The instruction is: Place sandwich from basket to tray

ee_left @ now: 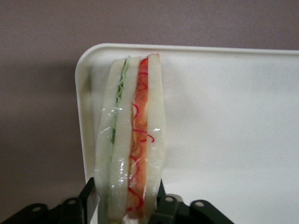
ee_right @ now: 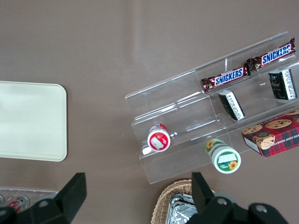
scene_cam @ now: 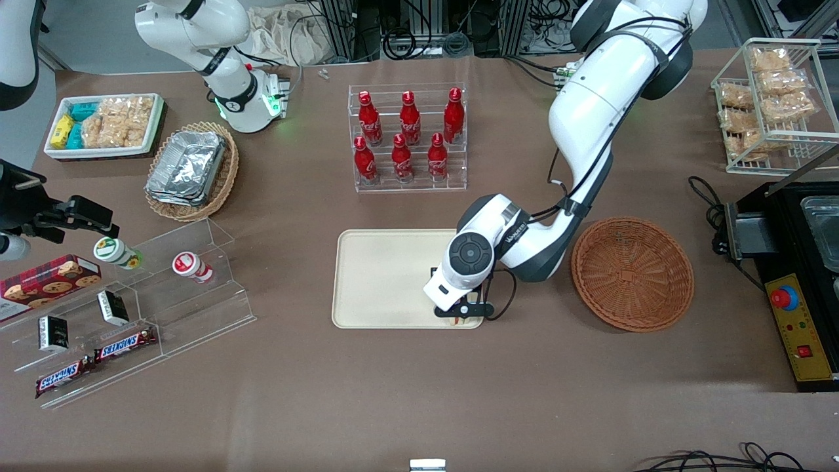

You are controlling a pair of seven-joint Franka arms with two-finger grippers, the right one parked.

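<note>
My left gripper (scene_cam: 459,313) is low over the corner of the cream tray (scene_cam: 380,275) nearest the front camera and nearest the basket. It is opening around the sandwich (ee_left: 131,140), a plastic-wrapped wedge of pale bread with green and red-orange filling along its edge, standing on edge between the black fingers (ee_left: 86,196) over the tray corner (ee_left: 88,60). In the front view the wrist hides nearly all of the sandwich. The round reddish-brown wicker basket (scene_cam: 632,274) sits beside the tray toward the working arm's end and holds nothing.
A clear rack of red bottles (scene_cam: 408,139) stands farther from the front camera than the tray. A tan oval basket with foil containers (scene_cam: 191,170), a white snack bin (scene_cam: 105,124) and a clear stepped display (scene_cam: 131,308) lie toward the parked arm's end. A wire rack (scene_cam: 773,105) and a black machine (scene_cam: 799,275) stand past the basket.
</note>
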